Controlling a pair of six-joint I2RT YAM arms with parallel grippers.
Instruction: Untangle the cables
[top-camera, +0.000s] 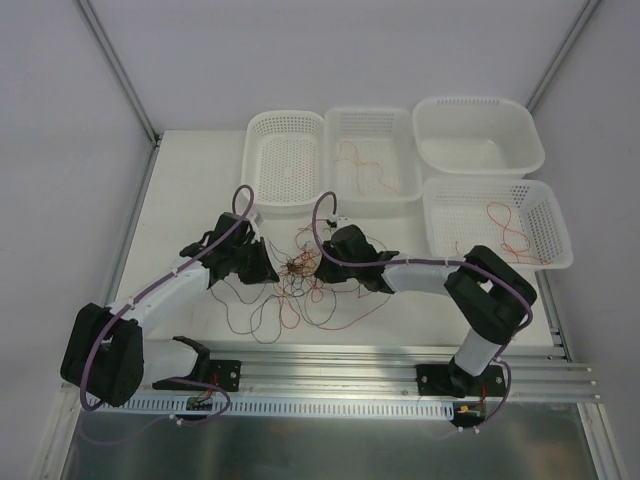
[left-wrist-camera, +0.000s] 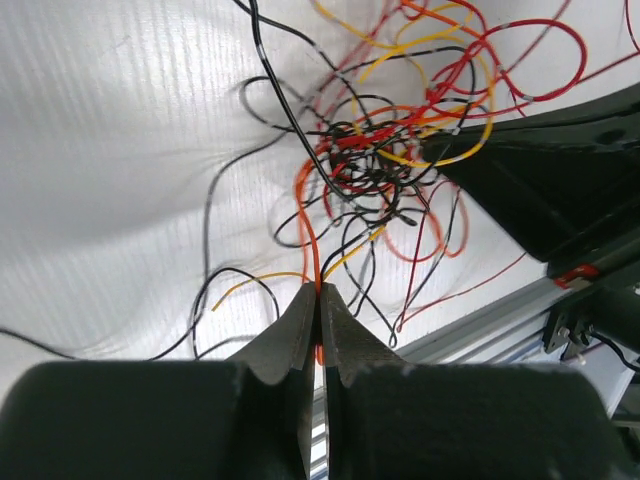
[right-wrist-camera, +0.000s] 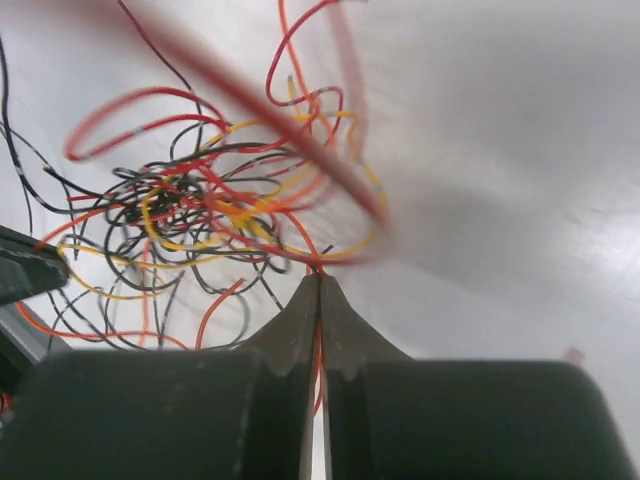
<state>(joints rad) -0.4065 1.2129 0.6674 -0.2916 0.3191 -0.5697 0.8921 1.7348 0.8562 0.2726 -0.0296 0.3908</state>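
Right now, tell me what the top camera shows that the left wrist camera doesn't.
Top camera only: four white baskets at the far side, the middle one and the near right one holding loose wires, plus both whole arms. Left wrist only: the left gripper shut on an orange wire, and black, yellow and red strands told apart. Both: the tangle on the white table.

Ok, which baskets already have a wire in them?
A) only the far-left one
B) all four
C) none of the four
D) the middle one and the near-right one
D: a reddish strand lies in the middle basket and a red strand in the near-right basket; the left basket and far-right basket show none.
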